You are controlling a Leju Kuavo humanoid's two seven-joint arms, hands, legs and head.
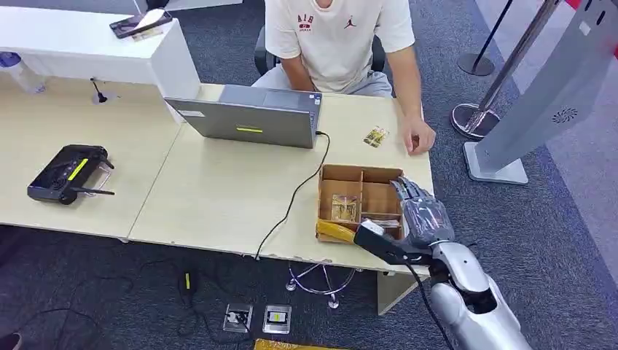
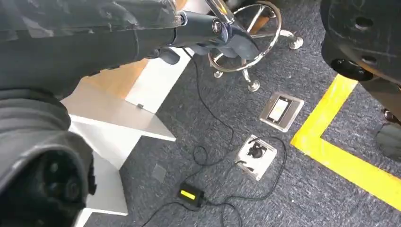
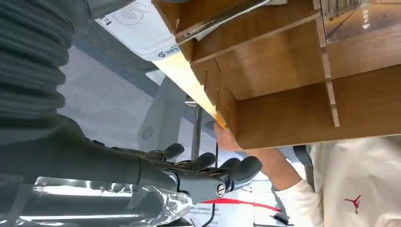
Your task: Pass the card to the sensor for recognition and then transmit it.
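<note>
Office or reception-style test area. Light wood counter (image 1: 218,189) with an open grey laptop (image 1: 251,117) at 12 o'clock and a person (image 1: 339,36) seated behind it. White raised desk section (image 1: 87,47) at 10 o'clock. Black handheld controller (image 1: 67,173) at 9 o'clock on the counter. Grey carpet (image 1: 554,219) all round, with floor sockets (image 1: 259,319) and loose cables under the counter. Stanchion bases (image 1: 474,117) and a white kiosk stand (image 1: 539,109) at 2 o'clock. Yellow floor tape (image 2: 340,151) in the left wrist view.
</note>
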